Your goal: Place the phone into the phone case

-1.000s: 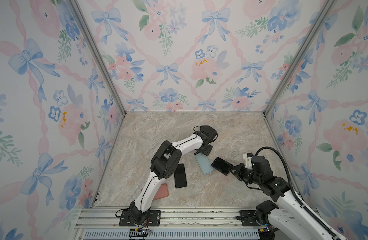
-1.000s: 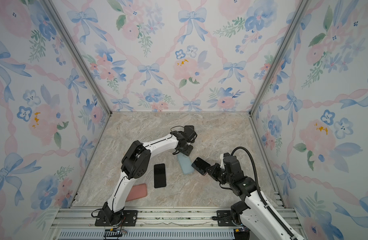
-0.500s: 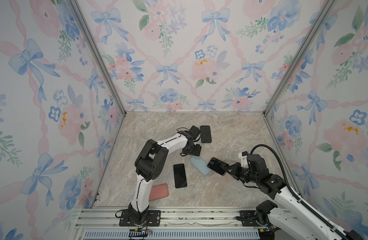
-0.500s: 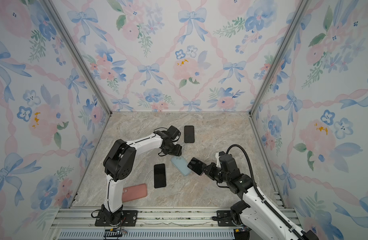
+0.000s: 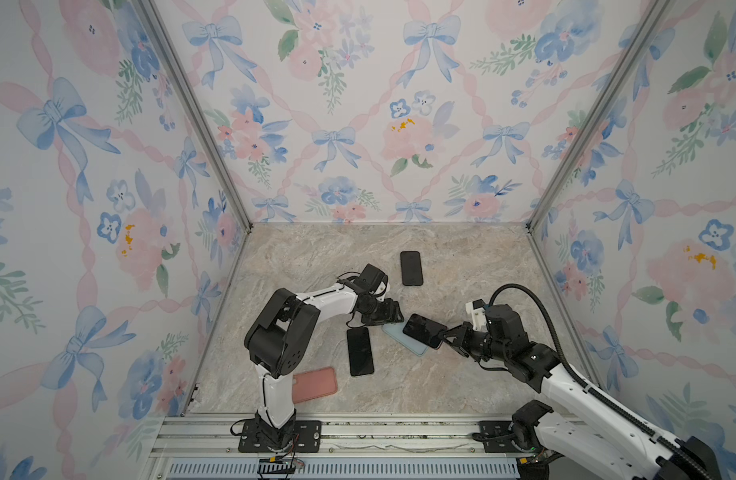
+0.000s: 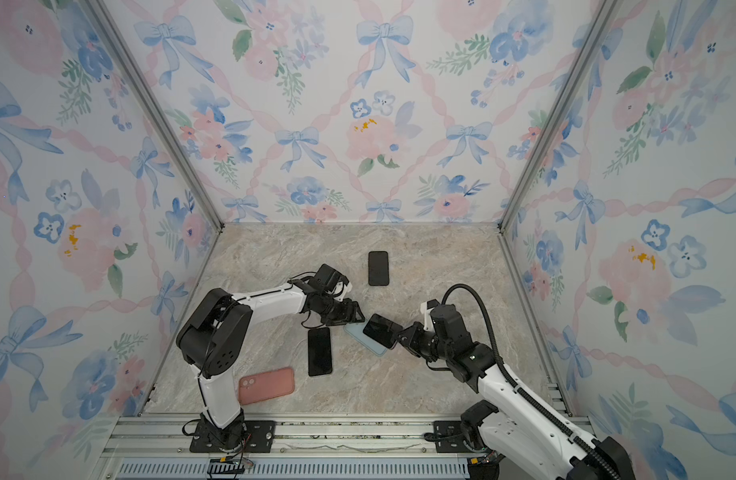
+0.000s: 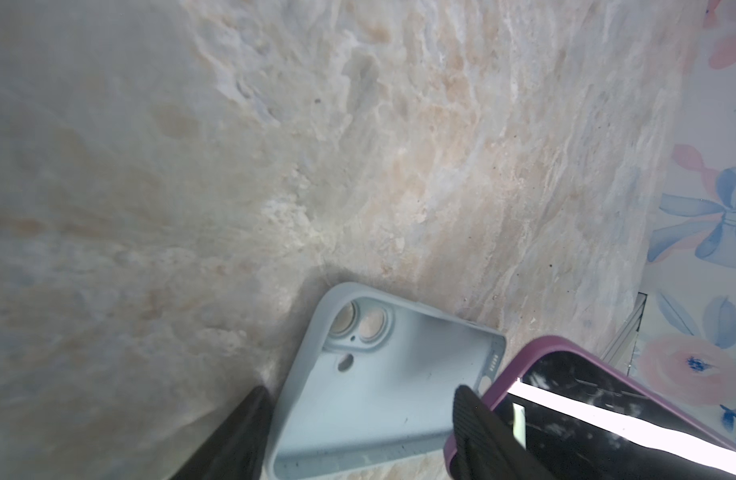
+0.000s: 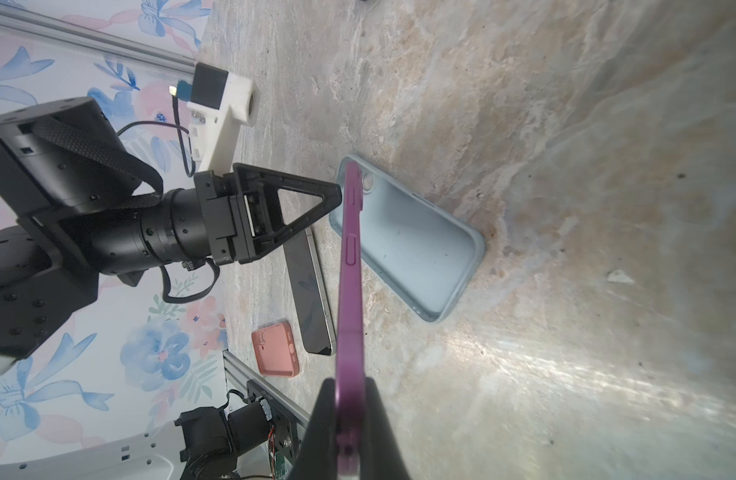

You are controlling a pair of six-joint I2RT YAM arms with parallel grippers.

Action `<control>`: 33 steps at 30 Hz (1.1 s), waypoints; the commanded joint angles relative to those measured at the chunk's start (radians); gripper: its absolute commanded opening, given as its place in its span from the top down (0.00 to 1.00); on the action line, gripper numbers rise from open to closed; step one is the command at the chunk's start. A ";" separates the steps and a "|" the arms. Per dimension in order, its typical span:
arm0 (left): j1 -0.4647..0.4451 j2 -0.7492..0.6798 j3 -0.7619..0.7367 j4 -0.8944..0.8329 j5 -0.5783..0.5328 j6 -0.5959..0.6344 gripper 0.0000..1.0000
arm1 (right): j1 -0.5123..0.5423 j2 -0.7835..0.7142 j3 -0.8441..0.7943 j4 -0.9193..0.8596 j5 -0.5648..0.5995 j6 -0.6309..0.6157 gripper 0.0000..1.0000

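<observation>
- The right pincer (image 8: 352, 386) is clenched on one end of the purple-rimmed phone (image 5: 424, 330), pads on its two flat faces. It holds the phone tilted just above the pale blue case (image 8: 412, 245), dark screen up.
- The pale blue case lies open side up on the marble worktop (image 5: 462, 374); the phone's free end overhangs it in both top views.
- The left pincer (image 7: 360, 390) stands released, its fingers (image 7: 241, 432) spread to either side of the case near the camera-cutout end. Whether they touch its walls cannot be told.
- A black phone (image 5: 360, 351) lies just beside the case; a pink case (image 5: 314, 384) lies well apart from it.
- The phone looks stiff, smooth and likely slippery, its glass fragile, so a face-to-face hold near one end seems sound.
- The case looks light and pliable and may slide; pinning its side walls should steady it as one phone corner goes in.
</observation>
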 commanded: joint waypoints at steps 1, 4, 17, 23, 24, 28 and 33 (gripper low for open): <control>0.000 -0.043 -0.053 0.027 0.046 -0.054 0.29 | 0.022 0.020 0.017 0.102 -0.026 0.013 1.00; 0.009 -0.055 -0.052 0.037 0.052 -0.054 0.28 | 0.030 0.061 0.019 0.131 -0.032 0.017 1.00; 0.054 -0.044 -0.074 0.099 0.127 -0.050 0.28 | 0.010 0.207 0.025 0.202 -0.098 0.035 1.00; 0.056 -0.030 -0.090 0.116 0.130 -0.049 0.28 | 0.009 0.268 0.027 0.228 -0.126 0.056 1.00; 0.056 -0.032 -0.094 0.118 0.130 -0.052 0.28 | 0.008 0.274 0.028 0.227 -0.126 0.055 1.00; 0.058 -0.032 -0.107 0.127 0.130 -0.051 0.28 | -0.003 0.304 0.025 0.217 -0.135 0.053 1.00; 0.058 -0.035 -0.129 0.145 0.139 -0.059 0.29 | -0.016 0.332 0.014 0.193 -0.133 0.063 1.00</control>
